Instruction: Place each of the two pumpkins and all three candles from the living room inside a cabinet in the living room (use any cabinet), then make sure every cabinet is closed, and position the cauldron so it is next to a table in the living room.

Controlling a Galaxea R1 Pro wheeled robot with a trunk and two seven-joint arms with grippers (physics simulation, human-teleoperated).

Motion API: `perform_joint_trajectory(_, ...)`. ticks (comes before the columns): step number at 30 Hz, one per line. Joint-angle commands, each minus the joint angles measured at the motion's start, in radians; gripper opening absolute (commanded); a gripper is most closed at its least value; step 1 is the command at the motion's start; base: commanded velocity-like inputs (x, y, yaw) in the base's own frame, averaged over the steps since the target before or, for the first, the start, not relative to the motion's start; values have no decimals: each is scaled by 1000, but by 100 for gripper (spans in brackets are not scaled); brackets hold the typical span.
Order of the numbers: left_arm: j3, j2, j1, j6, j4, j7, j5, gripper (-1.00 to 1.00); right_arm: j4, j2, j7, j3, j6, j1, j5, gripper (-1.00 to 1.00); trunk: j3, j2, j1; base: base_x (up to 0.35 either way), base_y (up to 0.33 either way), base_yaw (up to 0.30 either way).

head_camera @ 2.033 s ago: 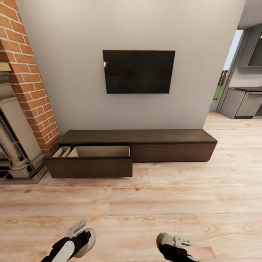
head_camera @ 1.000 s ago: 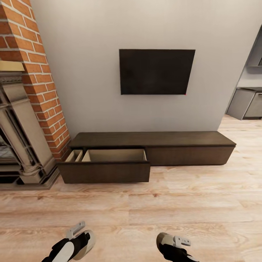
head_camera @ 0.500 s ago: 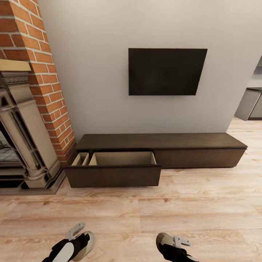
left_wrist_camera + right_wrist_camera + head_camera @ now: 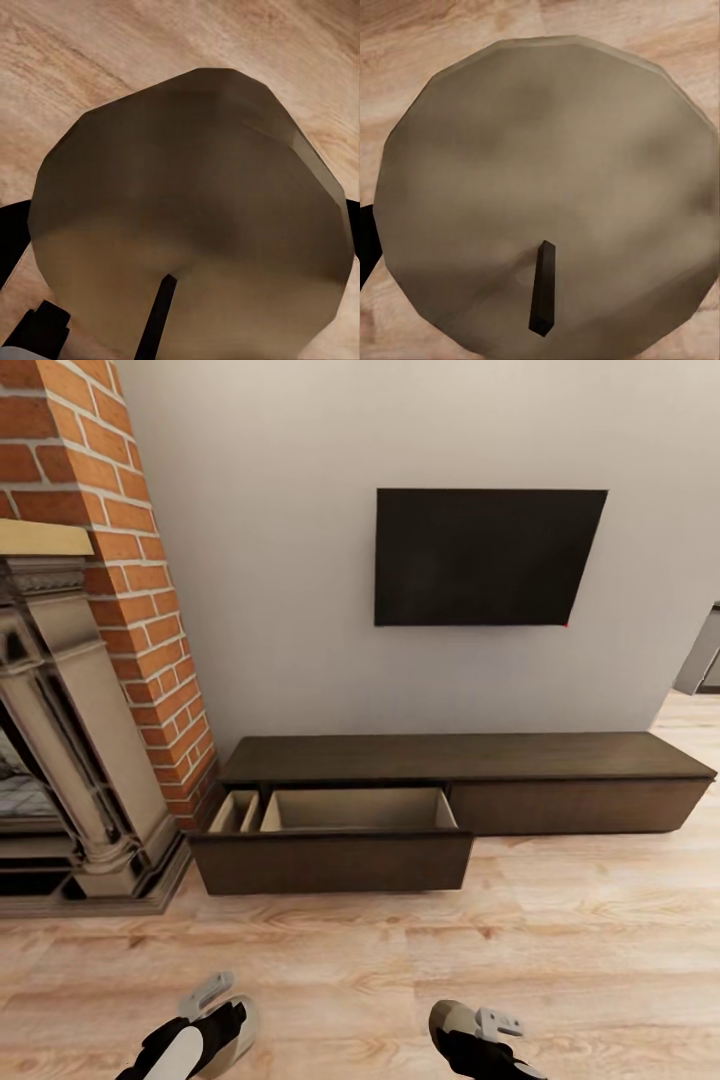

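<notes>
The cabinet [image 4: 480,758] is a long low dark-brown unit against the wall ahead. Its left drawer [image 4: 330,862] is pulled out, and the pale wood inside looks bare where I can see it. At the head view's bottom edge, my left gripper [image 4: 215,1015] is shut on a candle [image 4: 243,1028], and my right gripper [image 4: 475,1032] is shut on another candle [image 4: 448,1018]. Seen from the left wrist, the cream candle top [image 4: 187,202] with its dark wick hangs over the wood floor. The right wrist shows the same of its candle [image 4: 547,180]. Pumpkins, cauldron and table are out of view.
A brick chimney [image 4: 130,560] and a stone fireplace [image 4: 60,760] stand left of the cabinet. A black TV [image 4: 488,556] hangs on the wall above it. Wood floor [image 4: 560,950] lies between me and the cabinet. A grey kitchen unit [image 4: 705,660] shows at the right edge.
The whole picture has shifted: the camera has swung left, so the cabinet and TV sit further right and the fireplace shows more. Both grippers hold their candles as before.
</notes>
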Motion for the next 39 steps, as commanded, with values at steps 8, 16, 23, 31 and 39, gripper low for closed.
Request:
perform_joint_trajectory(8,-3,0,-1,2,-1,5,-2,-100,-3,-2,-10,8,3,-1,-10,-100,-1,0,0,324,55,0)
perform_joint_trajectory(16,-4,-1,-1,2,-2,6,-1,-100,-3,-2,-10,8,3,-1,-10,-100,-1,0,0,337,2,0)
perform_joint_trajectory(23,-2,-6,-1,2,-6,8,7,-100,-3,-2,-10,8,3,-1,-10,-100,-1,0,0,95,0,0)
perform_joint_trajectory(31,-4,-13,-1,3,-6,8,7,-100,-4,-2,-10,9,1,0,-9,-100,24,56,-30,3,0,0)
perform_joint_trajectory(39,-5,-14,-1,3,-3,9,8,-100,-4,-2,-11,8,1,-1,-9,-100,49,112,-61,0,0,0)
